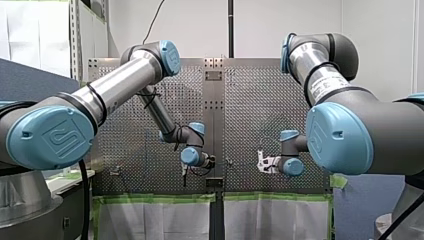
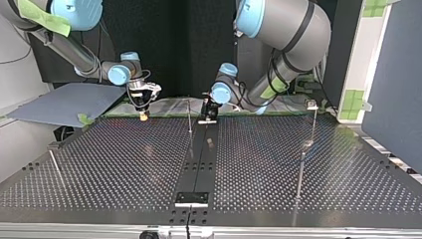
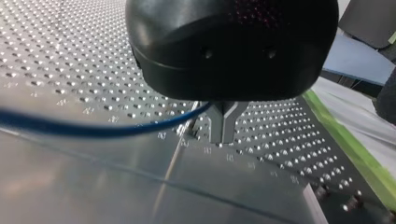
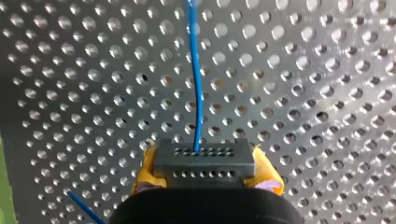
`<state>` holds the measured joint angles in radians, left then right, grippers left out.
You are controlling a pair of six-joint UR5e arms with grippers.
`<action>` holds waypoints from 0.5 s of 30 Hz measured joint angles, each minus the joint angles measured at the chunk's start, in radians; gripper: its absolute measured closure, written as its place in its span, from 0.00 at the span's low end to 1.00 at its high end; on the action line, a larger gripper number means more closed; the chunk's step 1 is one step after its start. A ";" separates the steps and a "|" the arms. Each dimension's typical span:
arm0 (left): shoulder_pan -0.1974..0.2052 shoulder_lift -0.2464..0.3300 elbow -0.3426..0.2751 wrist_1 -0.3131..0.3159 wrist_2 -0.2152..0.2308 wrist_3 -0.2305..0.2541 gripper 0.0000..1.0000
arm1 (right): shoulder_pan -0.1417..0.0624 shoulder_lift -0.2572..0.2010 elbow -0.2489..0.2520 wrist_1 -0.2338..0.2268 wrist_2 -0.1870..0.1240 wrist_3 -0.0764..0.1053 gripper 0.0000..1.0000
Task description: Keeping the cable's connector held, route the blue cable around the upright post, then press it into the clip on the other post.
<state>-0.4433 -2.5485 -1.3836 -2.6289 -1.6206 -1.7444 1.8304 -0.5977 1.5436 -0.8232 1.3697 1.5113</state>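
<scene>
The robot's left arm [image 1: 120,82] comes in from the front view's left, rises to a bent elbow, then drops its forearm toward the middle of the perforated metal surface [image 2: 124,164]. Its right arm [image 1: 325,80] mirrors this from the front view's right, with its wrist low and turned toward the centre. The two wrists hang near each other but apart, on either side of the dark centre strip [image 2: 199,164].

There are two end effectors. The left end effector [image 3: 223,135] is black. Its metal fingers [image 3: 219,123] are drawn together, and the single thin blue cable [image 3: 93,128] runs in between them near their root. The right end effector [image 2: 144,114] has its yellow pads [image 4: 145,170] clamped on the one black rectangular connector [image 4: 204,161], which has two rows of small holes. The cable leaves the connector's upper row and runs straight away over the surface. A second short blue stretch shows beside this end effector.

In the top view four thin upright metal posts stand out. One post [image 2: 189,115] is just beside the left end effector. Another post [image 2: 314,122] stands well apart at the view's right and carries a small clip-like fitting [image 2: 312,104] on top.
</scene>
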 joint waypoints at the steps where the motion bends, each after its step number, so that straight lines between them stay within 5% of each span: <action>1: 0.002 0.000 0.000 0.000 -0.002 -0.002 0.98 | -0.002 0.000 -0.001 0.000 0.000 0.000 1.00; 15: 0.027 0.000 0.000 0.003 -0.002 -0.007 0.98 | -0.009 0.000 -0.022 -0.002 0.002 0.001 1.00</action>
<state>-0.4162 -2.5485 -1.3834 -2.6256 -1.6226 -1.7517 1.8216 -0.5977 1.5218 -0.8251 1.3716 1.5124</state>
